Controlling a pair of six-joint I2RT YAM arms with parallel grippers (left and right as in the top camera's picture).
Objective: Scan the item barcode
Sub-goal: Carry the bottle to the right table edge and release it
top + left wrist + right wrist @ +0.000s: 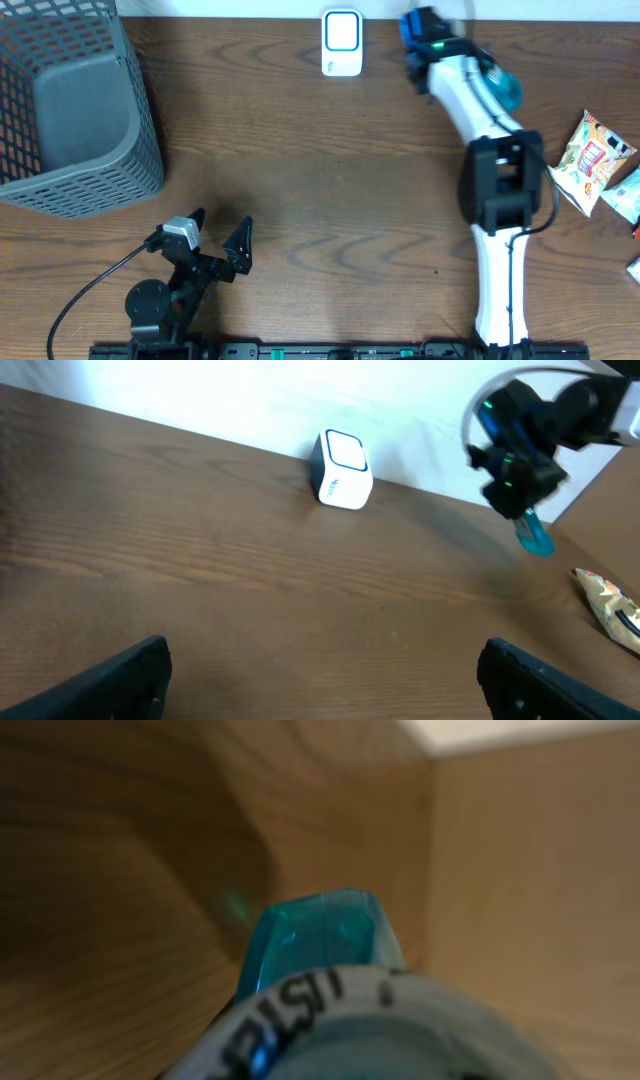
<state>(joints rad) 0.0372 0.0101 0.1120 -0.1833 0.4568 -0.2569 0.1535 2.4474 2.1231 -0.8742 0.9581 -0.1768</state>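
Now right jaws clamp teal-tipped item (pixel 535 538), tip poking out below them; left jaws wide open.

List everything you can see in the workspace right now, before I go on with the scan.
barcode scanner: one, white with a blue face, far edge of the table, centre
mesh basket: one, grey, far left corner
teal-capped container: one, teal cap and pale printed body, held above the table to the right of the scanner
snack packet: one, yellow and white, right edge
other packets: two, pale, cut off at the right edge
table: one, brown wood
left gripper: one, black, open and holding nothing, near left
right gripper: one, black and blue, closed on the container
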